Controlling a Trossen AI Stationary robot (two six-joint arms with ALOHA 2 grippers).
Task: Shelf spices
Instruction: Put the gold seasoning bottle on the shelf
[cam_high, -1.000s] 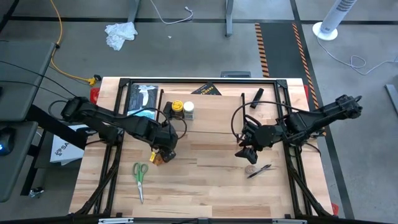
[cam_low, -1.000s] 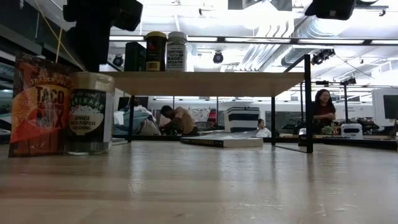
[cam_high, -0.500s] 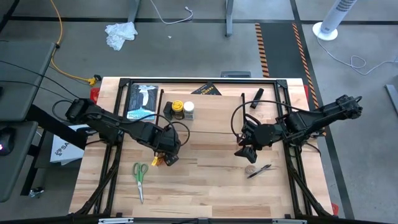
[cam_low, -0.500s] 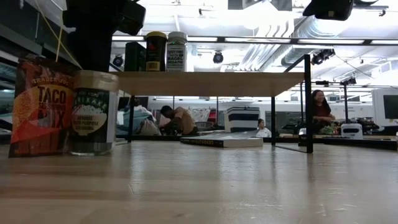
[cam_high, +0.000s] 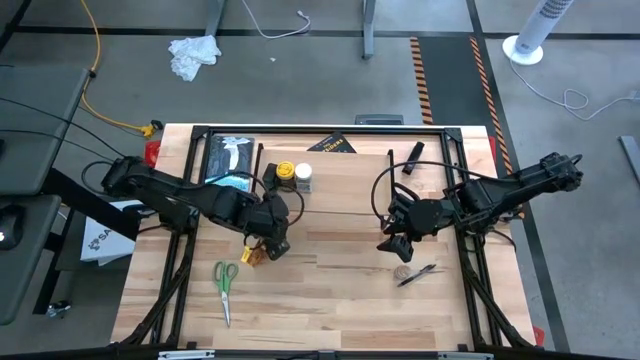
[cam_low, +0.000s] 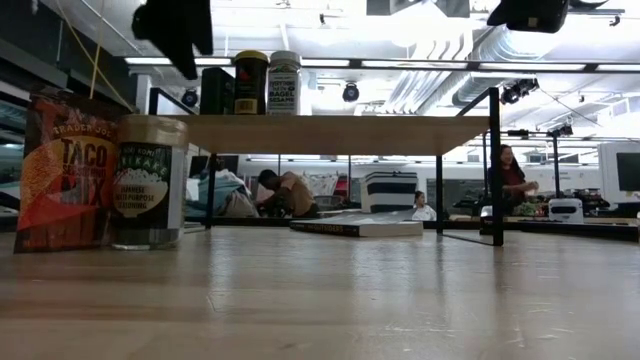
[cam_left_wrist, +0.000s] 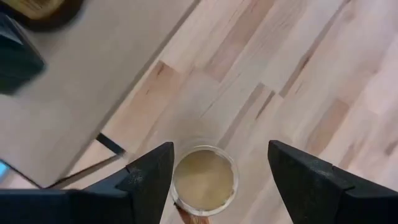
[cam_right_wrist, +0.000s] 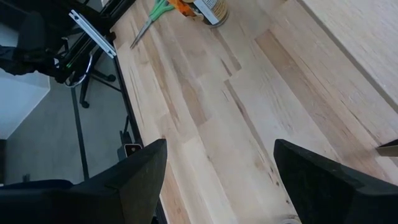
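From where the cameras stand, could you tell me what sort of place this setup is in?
Most likely a robotics lab or open workshop. The wooden table sits on a bare concrete floor marked with hazard tape, exposed ducts run overhead, and people work at benches beyond the shelf.

Both arms hover well above the table (jaws parted).

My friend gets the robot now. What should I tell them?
Left end effector: open, empty, right above the tan-lidded jar on the table.
Right end effector: open, empty, waiting over the table's right half.
Done: a yellow-lidded jar, a white-lidded jar and a black tin stand on the shelf.
Left: the tan-lidded jar, the taco packet beside it, and a small round jar near the marker.
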